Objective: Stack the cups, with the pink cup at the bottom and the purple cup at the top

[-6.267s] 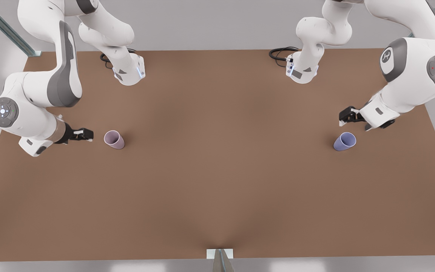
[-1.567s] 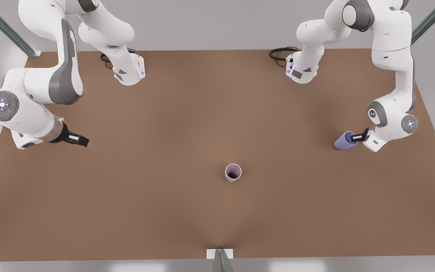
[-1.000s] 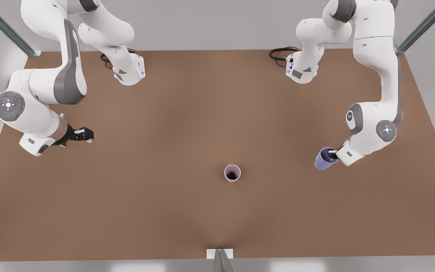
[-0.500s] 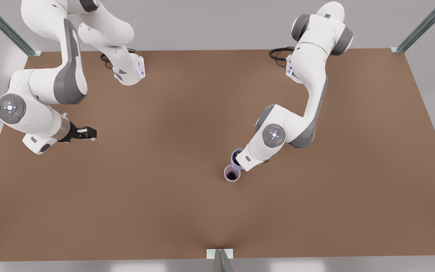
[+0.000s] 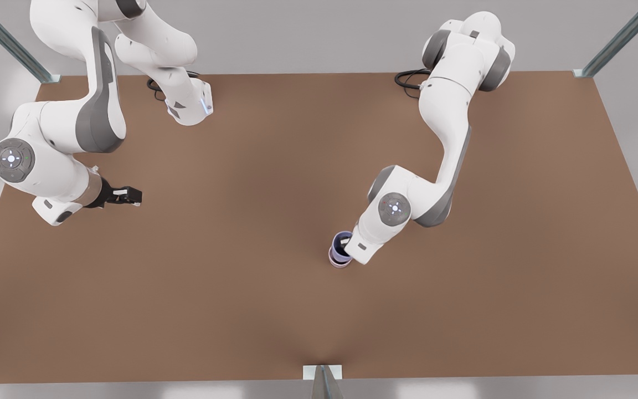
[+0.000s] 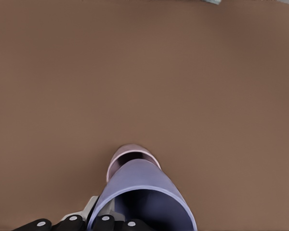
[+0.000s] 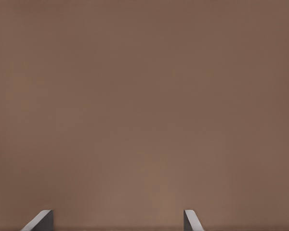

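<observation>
The pink cup [image 5: 338, 261] stands upright near the middle of the brown table, and its rim [image 6: 128, 153] is partly covered. The purple cup [image 5: 341, 242] hangs tilted right over it, its base at the pink cup's mouth. Whether it sits inside I cannot tell. My left gripper [image 5: 348, 247], on the arm at the front view's right, is shut on the purple cup [image 6: 144, 190] at its rim. My right gripper [image 5: 130, 195] waits open low over the table at the front view's left, its fingertips [image 7: 42, 219] spread wide over bare table.
Both arm bases [image 5: 189, 105] and black cables [image 5: 410, 77] sit along the table's back edge. A small metal bracket [image 5: 323, 372] marks the middle of the front edge. Bare tabletop [image 5: 214, 288] surrounds the cups.
The left gripper lifted the purple cup from the front view's right and carried it to the middle, now lowering it onto the pink cup. The right arm has moved the pink cup from the front view's left to the middle and gone back.
</observation>
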### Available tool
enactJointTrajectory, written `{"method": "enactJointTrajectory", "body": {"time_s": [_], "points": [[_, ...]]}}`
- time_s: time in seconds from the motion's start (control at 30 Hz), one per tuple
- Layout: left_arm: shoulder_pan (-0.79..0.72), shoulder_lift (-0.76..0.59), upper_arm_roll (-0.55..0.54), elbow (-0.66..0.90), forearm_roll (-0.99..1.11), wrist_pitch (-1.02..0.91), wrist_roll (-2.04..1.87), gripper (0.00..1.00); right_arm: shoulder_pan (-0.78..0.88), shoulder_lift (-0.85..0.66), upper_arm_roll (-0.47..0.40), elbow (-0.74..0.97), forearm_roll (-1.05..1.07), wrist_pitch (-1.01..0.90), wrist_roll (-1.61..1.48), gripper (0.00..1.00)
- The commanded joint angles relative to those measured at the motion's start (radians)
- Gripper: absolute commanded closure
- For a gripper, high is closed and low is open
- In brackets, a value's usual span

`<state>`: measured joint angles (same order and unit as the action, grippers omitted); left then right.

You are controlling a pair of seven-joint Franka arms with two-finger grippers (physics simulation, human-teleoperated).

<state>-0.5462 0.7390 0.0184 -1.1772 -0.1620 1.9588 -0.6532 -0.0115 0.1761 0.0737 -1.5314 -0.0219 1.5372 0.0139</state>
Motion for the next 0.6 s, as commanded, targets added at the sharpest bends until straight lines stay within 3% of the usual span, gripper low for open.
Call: {"method": "enactJointTrajectory", "body": {"time_s": [0.0,0.57], "points": [[0.0,0.002,0.0,-0.001,-0.004,0.017,-0.192,0.79,0.001,-0.001,0.0,0.0,0.004,0.0,0.031,0.0],[-0.009,0.016,0.0,-0.035,-0.022,0.02,-0.197,0.79,-0.001,0.0,0.0,-0.001,0.004,0.0,0.023,0.0]]}}
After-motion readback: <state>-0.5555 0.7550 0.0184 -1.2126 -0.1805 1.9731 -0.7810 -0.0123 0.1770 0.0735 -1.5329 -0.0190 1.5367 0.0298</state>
